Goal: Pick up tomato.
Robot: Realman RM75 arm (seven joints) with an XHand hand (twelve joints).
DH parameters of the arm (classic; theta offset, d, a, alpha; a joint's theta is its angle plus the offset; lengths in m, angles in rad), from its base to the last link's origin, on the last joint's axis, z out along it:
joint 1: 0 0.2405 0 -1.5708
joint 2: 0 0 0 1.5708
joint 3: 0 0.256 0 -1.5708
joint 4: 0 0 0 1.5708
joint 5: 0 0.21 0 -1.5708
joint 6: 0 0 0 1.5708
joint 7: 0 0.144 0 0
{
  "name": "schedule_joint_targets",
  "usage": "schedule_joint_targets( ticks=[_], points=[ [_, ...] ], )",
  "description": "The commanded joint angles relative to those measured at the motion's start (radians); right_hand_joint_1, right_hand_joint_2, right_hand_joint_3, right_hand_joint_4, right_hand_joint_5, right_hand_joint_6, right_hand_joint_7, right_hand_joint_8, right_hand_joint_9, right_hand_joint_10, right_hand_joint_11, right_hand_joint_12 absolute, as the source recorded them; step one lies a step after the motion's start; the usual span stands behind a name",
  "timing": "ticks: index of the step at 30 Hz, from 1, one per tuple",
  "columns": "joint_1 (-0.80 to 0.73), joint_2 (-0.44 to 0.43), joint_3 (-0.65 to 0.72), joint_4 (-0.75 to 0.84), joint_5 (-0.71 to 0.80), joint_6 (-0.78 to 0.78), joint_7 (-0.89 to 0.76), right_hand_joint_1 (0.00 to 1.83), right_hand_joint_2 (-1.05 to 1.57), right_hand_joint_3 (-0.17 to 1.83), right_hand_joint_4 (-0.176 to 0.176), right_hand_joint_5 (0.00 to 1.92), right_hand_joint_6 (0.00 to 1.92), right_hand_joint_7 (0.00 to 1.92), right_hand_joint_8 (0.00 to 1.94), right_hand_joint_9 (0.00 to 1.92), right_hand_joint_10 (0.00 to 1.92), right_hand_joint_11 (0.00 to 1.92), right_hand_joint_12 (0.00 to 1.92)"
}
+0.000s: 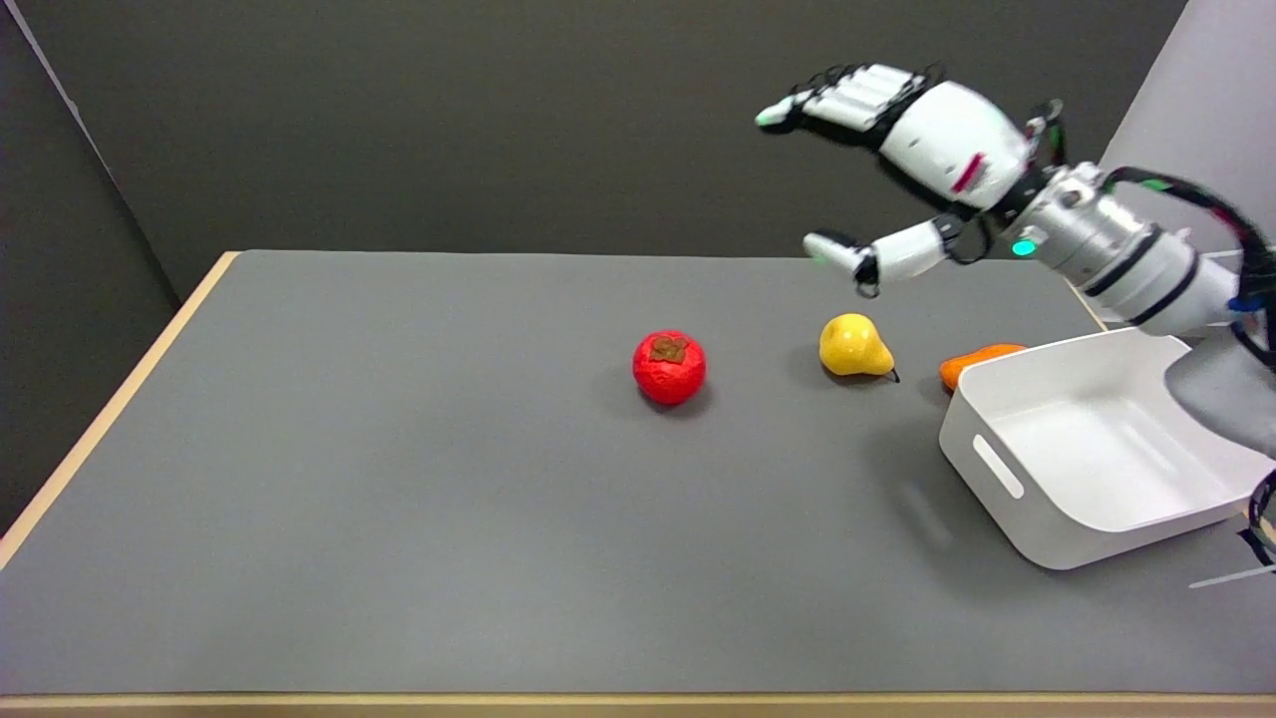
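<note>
The right hand point(897, 170) hangs in the air above the far right part of the table point(399, 499), at about one o'clock from the table's middle. Its fingers point(847, 100) stretch out toward the left and the thumb point(877, 254) sits apart below them, so the hand is spread wide and holds nothing.

The tomato point(669, 366), red with a brownish patch on top, rests on the grey table near its middle, well apart from the hand and at about seven o'clock from it. A yellow pear point(854, 346) lies at three o'clock from the tomato, near it but not touching, roughly under the thumb.

At three o'clock from the pear an orange thing point(972, 361) shows only in part behind the corner of a white bin point(1007, 469); it may be a carrot, but too little of it shows to be sure. The bin sits at the table's right edge, with a slot handle in its left wall.
</note>
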Motion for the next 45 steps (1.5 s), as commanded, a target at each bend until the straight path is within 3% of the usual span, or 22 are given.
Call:
schedule_joint_targets(
  ticks=[1,9,24,45],
  points=[
    [0.134,-0.005,-0.312,0.119,-0.227,-0.263,-0.065,0.40,0.53,0.93,0.091,0.12,0.37,0.16,0.26,0.13,0.60,0.15,1.29],
    [0.193,-0.005,-0.385,0.118,-0.237,-0.283,-0.059,0.19,0.45,0.91,0.067,0.04,0.20,0.05,0.20,0.03,0.55,0.11,1.13],
    [0.405,-0.074,-0.673,-0.023,-0.286,-0.346,-0.047,0.17,0.47,0.93,0.058,0.02,0.19,0.04,0.19,0.02,0.54,0.11,1.09],
    [0.427,-0.232,-0.700,-0.323,-0.295,-0.350,-0.021,0.21,0.47,0.94,0.069,0.02,0.16,0.06,0.21,0.05,0.55,0.11,1.08]
  ],
)
